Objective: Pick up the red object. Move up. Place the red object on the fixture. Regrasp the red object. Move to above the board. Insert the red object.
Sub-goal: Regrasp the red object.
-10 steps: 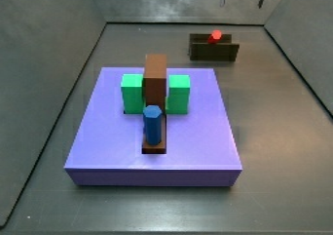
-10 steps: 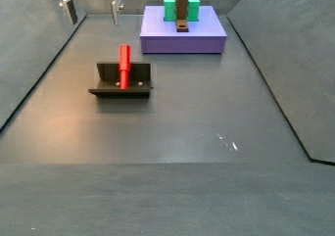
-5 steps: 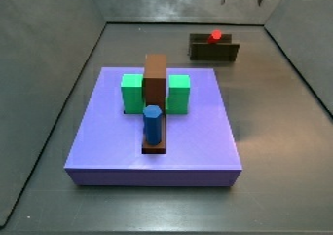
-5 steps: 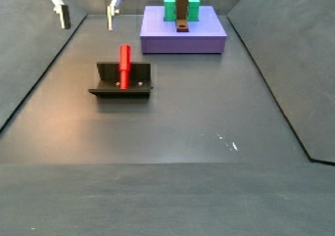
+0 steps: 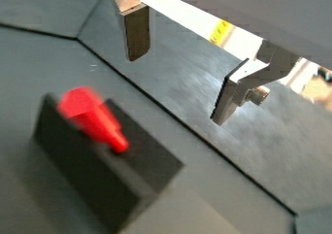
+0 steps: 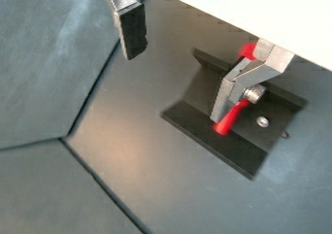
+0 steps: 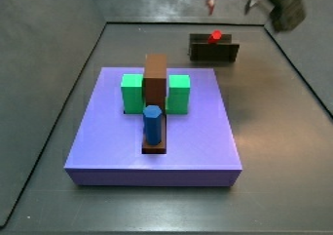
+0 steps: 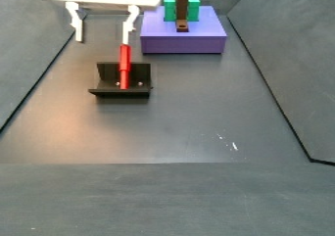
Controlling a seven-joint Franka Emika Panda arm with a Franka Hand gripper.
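Red object (image 8: 125,66) leans on fixture (image 8: 121,87) — claw (image 8: 104,24) open above.

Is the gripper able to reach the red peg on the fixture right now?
Probably yes. The gripper hangs open above the red peg, which leans on the fixture, and nothing lies between them.

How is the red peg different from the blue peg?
The red peg leans on the dark fixture on the floor, while the blue peg stands upright on the purple board. The red peg sits alone; the blue peg stands by a brown bar. The open gripper hangs above the red peg, far from the blue one. Both are slim pegs that look alike in size.
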